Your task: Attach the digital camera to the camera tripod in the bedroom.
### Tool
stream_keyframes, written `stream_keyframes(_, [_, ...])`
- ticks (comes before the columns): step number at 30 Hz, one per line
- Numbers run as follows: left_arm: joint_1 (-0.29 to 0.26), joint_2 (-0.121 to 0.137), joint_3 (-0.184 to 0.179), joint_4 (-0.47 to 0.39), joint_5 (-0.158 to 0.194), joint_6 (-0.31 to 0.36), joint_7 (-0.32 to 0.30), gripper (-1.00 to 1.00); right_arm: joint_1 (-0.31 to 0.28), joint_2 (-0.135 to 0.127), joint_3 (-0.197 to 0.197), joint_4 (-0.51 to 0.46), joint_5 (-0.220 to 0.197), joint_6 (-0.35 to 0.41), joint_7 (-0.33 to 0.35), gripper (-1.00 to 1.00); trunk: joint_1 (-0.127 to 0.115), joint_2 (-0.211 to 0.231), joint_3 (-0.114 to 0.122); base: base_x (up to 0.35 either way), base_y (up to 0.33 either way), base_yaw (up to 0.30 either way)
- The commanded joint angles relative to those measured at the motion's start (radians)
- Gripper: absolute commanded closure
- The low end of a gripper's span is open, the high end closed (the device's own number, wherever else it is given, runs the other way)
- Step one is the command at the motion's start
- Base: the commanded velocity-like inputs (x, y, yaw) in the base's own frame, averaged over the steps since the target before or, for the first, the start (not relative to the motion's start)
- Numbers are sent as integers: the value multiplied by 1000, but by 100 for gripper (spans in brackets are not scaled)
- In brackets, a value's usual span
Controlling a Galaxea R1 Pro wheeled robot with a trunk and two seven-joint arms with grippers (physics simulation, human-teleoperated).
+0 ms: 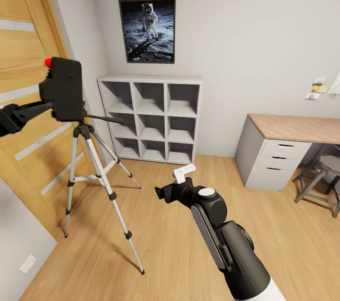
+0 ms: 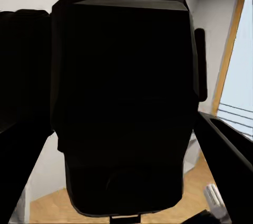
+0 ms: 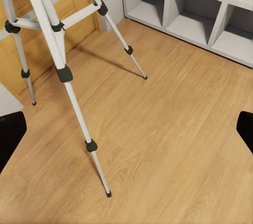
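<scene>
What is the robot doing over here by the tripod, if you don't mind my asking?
The left gripper holds the digital camera at the top of the camera tripod, which stands on the wood floor beside the door. Whether the camera is seated on the head cannot be told yet. The right gripper hangs free over the floor, its jaws open and holding nothing.

White cube shelf (image 1: 151, 119) sits against the grey wall, astronaut poster (image 1: 147, 30) hanging just above it. Wooden door (image 1: 28, 93) at the left, wood-topped desk (image 1: 293, 127) with white drawers at the right, a stool (image 1: 326, 178) just beside it.
</scene>
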Motion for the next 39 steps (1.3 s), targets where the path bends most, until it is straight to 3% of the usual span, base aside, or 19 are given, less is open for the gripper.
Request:
stream_keyframes(1, [-19, 30, -25, 2, 4, -1, -1, 100, -1, 0, 0, -1, -5, 3, -1, -100, 1, -2, -2, 0, 0, 0])
stream_keyframes(3, [-44, 80, -61, 5, 4, -16, -1, 100, 0, 0, 0, -1, -5, -1, 0, -100, 1, -2, -2, 0, 0, 0])
stream_keyframes(4, [-69, 138, -95, 11, 4, -33, -4, 100, 7, 0, -1, -1, -7, -13, 1, -100, 1, -2, -2, 0, 0, 0])
stream_keyframes(7, [-94, 173, -113, 17, -5, -46, -22, 100, 14, 0, -2, -1, -10, -24, 3, -100, 1, -2, -2, 0, 0, 0])
stream_keyframes(11, [-125, 196, -124, 20, -25, -54, -44, 100, 20, -1, -3, -1, -12, -31, 37, -100, 1, -2, -2, 0, 0, 0])
stream_keyframes(14, [-133, 201, -126, 19, -30, -56, -58, 100, 21, -1, -5, -1, -13, -33, 69, -100, 1, -2, -2, 0, 0, 0])
stream_keyframes(18, [-145, 200, -122, 23, -39, -53, -133, 100, 23, -1, -8, -1, -14, -34, 132, -100, 1, -2, -2, 0, 0, 0])
stream_keyframes(22, [-149, 197, -111, 25, -39, -9, -174, 100, 23, -1, -9, -1, -14, -34, 165, -100, 1, -2, -2, 0, 0, 0])
stream_keyframes(32, [-145, 174, -111, 6, -43, 70, -187, 100, 28, 0, -2, -1, -12, -36, 184, -100, 1, -2, -2, 0, 0, 0])
stream_keyframes(39, [-172, 169, -145, 5, -74, 139, -171, 100, 34, 0, 0, -1, -11, -36, 186, -100, 1, -2, -2, 0, 0, 0])
